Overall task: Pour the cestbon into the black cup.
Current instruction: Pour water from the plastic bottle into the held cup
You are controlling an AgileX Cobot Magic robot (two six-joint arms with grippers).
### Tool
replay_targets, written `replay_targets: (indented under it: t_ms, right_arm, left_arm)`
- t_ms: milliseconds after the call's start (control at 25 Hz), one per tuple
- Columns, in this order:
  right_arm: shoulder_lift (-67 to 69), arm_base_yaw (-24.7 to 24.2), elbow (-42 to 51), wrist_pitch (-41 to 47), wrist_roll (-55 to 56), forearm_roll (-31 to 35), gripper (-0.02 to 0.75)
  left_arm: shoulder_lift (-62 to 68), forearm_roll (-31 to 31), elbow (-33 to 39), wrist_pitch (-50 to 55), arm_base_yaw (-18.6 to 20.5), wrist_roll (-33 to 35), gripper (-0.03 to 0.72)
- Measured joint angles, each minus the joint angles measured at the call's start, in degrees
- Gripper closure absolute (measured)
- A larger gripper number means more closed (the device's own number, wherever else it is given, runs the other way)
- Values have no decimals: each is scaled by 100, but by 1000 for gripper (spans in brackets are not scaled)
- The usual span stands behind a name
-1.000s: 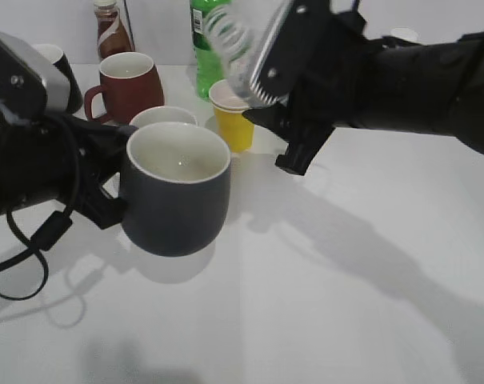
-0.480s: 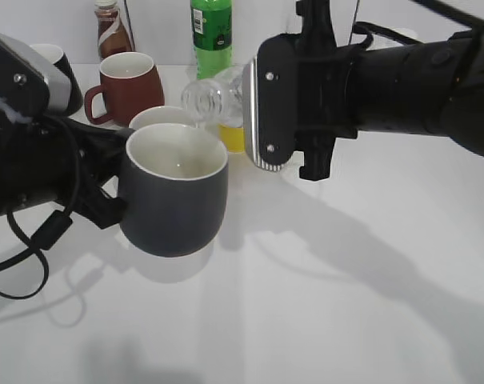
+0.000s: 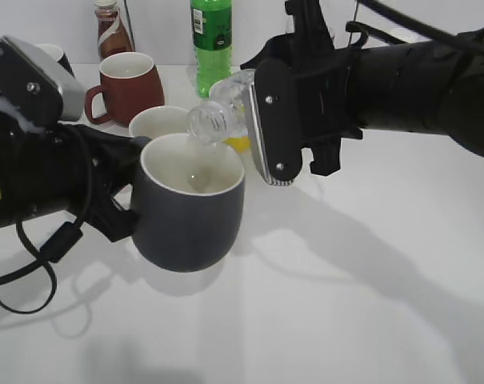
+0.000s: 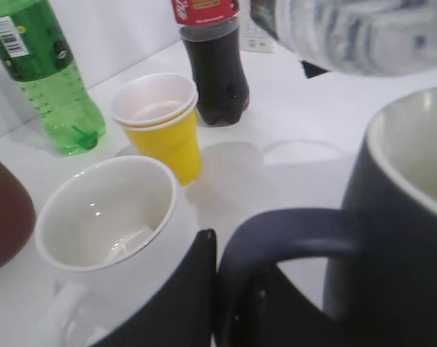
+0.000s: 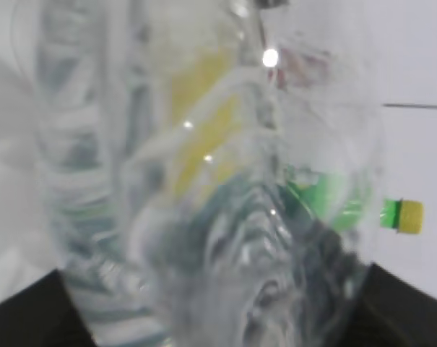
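My right gripper point(image 3: 262, 120) is shut on the cestbon point(image 3: 218, 108), a clear capless bottle tipped on its side with its mouth over the rim of the black cup point(image 3: 190, 212). The bottle fills the right wrist view point(image 5: 204, 181) and shows at the top of the left wrist view point(image 4: 348, 32). My left gripper point(image 3: 118, 208) is shut on the cup's loop handle point(image 4: 276, 238) and holds the charcoal mug above the table, under the bottle mouth. The cup's white inside point(image 4: 420, 152) shows.
A white mug point(image 3: 158, 122) sits just behind the black cup, a yellow paper cup point(image 4: 157, 123) beyond it. A reddish-brown mug point(image 3: 126, 84), a green soda bottle point(image 3: 210, 40), a cola bottle point(image 4: 214, 61) and a brown bottle point(image 3: 112, 28) stand at the back.
The right gripper has tipped the bottle over and lowered its mouth to the cup's rim. The left gripper has moved the cup slightly right, under the bottle mouth.
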Motion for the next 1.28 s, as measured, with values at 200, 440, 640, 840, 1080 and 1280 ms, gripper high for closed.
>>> replay_targets:
  t_ms: [200, 440, 640, 840, 1080, 1280]
  right_arm:
    - [0, 0, -4, -205, -563, 64, 295]
    - [0, 0, -4, -451, -1562, 688, 295]
    - [0, 0, -4, -899, -2815, 1620, 295]
    - [0, 0, -4, -1200, -3299, 1817, 295]
    - [0, 0, -4, -1321, -3519, 1840, 295]
    - [0, 0, -4, -1328, -3529, 1840, 295]
  left_arm:
    - [0, 0, 0, 20, -106, 0, 645]
    - [0, 4, 0, 130, -122, 0, 645]
    - [0, 4, 0, 130, -122, 0, 645]
    - [0, 4, 0, 130, -122, 0, 645]
    - [-114, 4, 0, 168, -127, 0, 645]
    - [-157, 4, 0, 174, -127, 0, 645]
